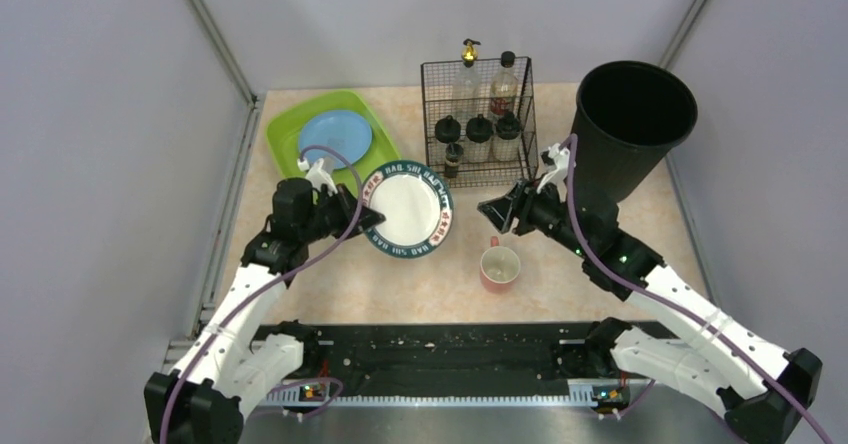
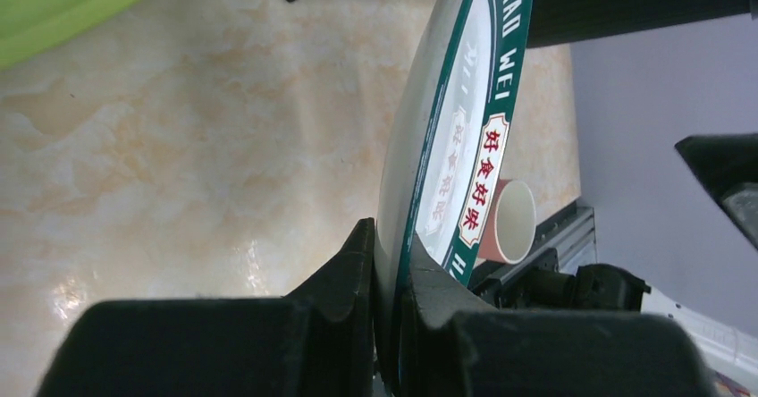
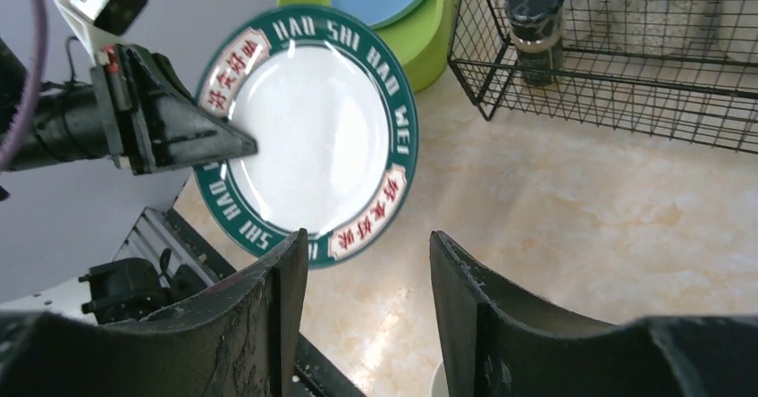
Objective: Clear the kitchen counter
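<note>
—table [image 1: 430,284], beige mottled stone look: where does it lie?
—flat across the whole cell, from the black rail [image 1: 440,359] by the arms' bases to the back wall. everything else stands on it.
—and the left gripper [image 1: 368,218]?
—jaws clamped tight on the left rim of a white plate [image 1: 405,209] with a green lettered border. the plate is held at a tilt, its face turned up and toward the right arm, just right of the green tub [image 1: 285,129]. whether its low edge touches the table, cannot tell.
—the right gripper [image 1: 486,208]?
—jaws parted about halfway, nothing between them. it hangs over bare table near the plate's right edge, apart from it, tips aimed at the plate.
—what else is on the table?
—a pink cup [image 1: 500,267], upright, mouth up, just in front of the right gripper and right of the plate, apart from both. the green tub at back left holds a blue plate [image 1: 335,137]. a wire rack [image 1: 425,114] at back centre holds bottles [image 1: 480,136] and dark-capped jars. a black bin [image 1: 620,164] stands at back right, beside the rack.
</note>
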You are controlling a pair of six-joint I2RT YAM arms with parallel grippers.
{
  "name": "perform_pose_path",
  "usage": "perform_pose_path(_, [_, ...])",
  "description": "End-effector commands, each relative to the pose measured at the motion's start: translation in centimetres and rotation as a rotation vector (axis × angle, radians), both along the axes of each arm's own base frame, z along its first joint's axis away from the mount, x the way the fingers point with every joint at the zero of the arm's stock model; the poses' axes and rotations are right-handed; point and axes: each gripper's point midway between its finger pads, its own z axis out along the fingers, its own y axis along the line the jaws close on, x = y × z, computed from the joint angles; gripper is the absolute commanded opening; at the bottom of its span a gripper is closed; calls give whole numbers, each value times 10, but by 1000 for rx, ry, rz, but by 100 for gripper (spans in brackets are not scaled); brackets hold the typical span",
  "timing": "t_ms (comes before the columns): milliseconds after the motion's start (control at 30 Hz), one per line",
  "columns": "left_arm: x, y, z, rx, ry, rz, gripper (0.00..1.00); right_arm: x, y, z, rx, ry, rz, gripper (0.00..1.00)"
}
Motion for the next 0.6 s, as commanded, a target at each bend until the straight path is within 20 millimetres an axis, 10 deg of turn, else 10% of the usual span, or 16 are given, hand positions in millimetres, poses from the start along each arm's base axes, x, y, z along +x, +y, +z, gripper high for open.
perform_pose_path(0, [35, 10, 52, -3, -162, 108, 0, -8, -13, -11, -55, -10, -17, 52])
perform_pose_path(567, [123, 73, 82, -211, -149, 421, 0, -28, -35, -29, -109, -18, -14, 52])
